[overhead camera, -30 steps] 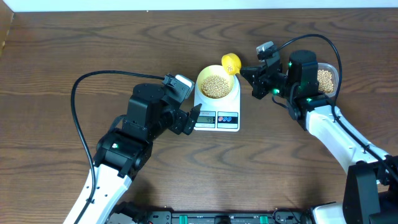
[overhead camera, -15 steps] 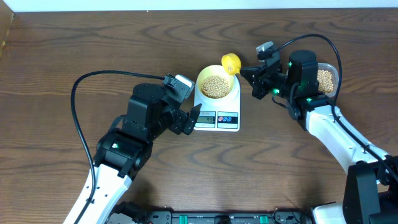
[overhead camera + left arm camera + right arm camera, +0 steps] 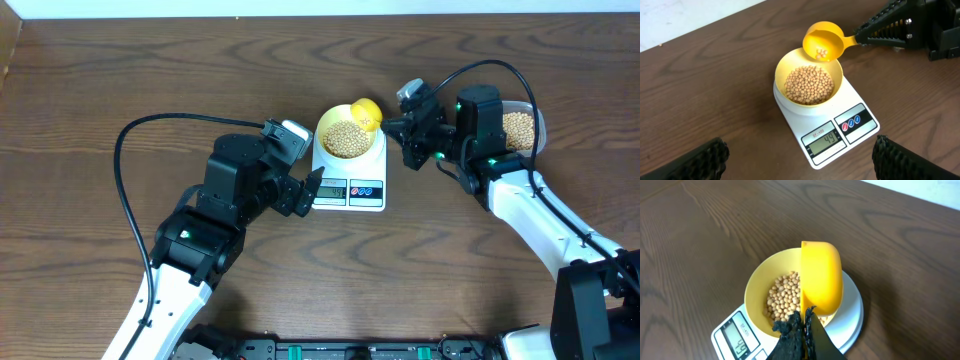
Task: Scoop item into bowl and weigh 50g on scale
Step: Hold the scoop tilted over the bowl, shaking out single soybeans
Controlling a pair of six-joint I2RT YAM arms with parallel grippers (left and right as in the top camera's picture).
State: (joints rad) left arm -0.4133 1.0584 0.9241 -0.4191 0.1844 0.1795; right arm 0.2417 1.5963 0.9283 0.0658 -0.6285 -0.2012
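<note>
Right pincer (image 3: 802, 325) pressed together on handle of yellow scoop (image 3: 824, 41). Scoop cup just ahead of its fingertips, tilted over rim of bowl (image 3: 836, 75). Soybeans (image 3: 809, 85) fill bowl; a few remain in cup. Bowl seated on scale (image 3: 856, 96), display showing digits. Left pincer (image 3: 308, 192) spread wide, empty; scale close ahead of it. Clear tub (image 3: 537, 128) of beans behind right pincer.
</note>
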